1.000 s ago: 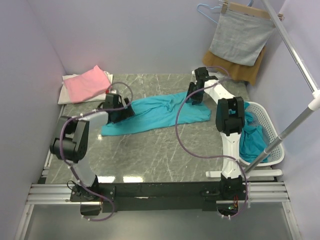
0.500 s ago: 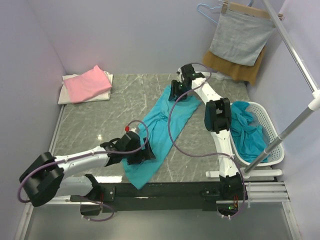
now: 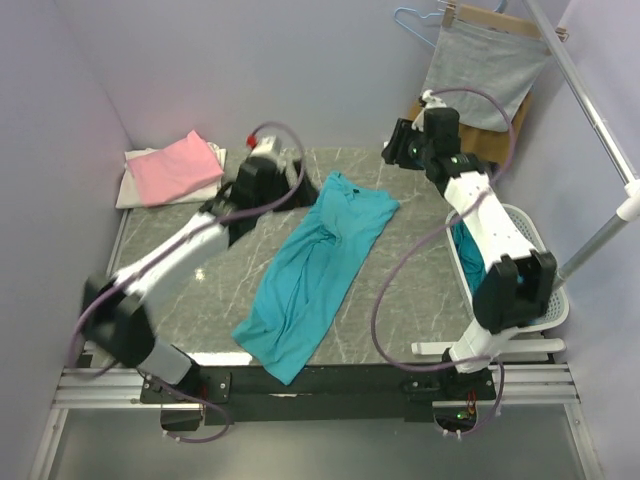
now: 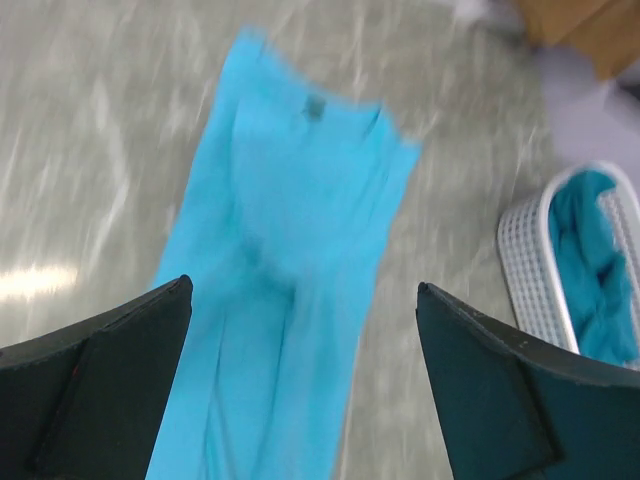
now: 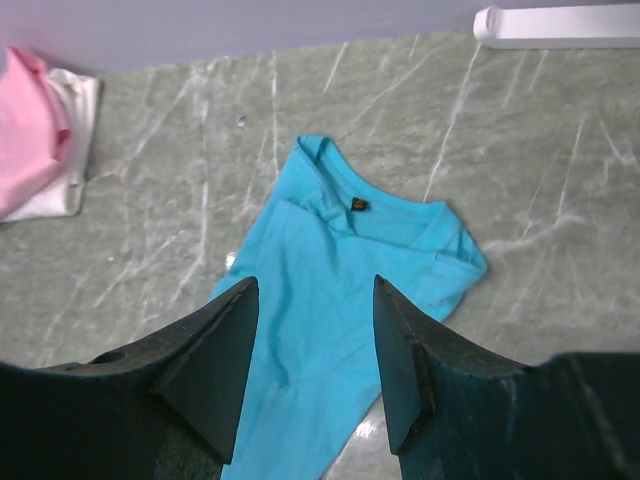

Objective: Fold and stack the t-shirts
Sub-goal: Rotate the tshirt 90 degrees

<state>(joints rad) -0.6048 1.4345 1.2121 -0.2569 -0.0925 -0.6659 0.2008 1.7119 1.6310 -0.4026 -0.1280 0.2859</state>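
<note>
One teal t-shirt (image 3: 310, 270) lies stretched out on the table, collar toward the back and hem near the front edge. It also shows in the left wrist view (image 4: 290, 200) and the right wrist view (image 5: 370, 225). My left gripper (image 3: 268, 178) hangs above the table left of the collar, open and empty (image 4: 302, 285). My right gripper (image 3: 395, 150) hovers above the table near the collar, open with nothing between its fingers (image 5: 314, 280). A folded pink t-shirt (image 3: 175, 165) rests on a white one (image 3: 135, 190) at the back left. More teal t-shirts (image 3: 470, 260) fill the basket.
A white laundry basket (image 3: 545, 300) stands at the right table edge. A grey cloth (image 3: 485, 75) on a hanger and a mustard-brown cloth (image 3: 480, 135) hang at the back right. A slanted metal pole (image 3: 600, 130) crosses the right side.
Both grippers let go of the teal shirt and lifted away. The left arm swung from the front edge to the back. The right rose almost straight up. The shirt now lies flat.
</note>
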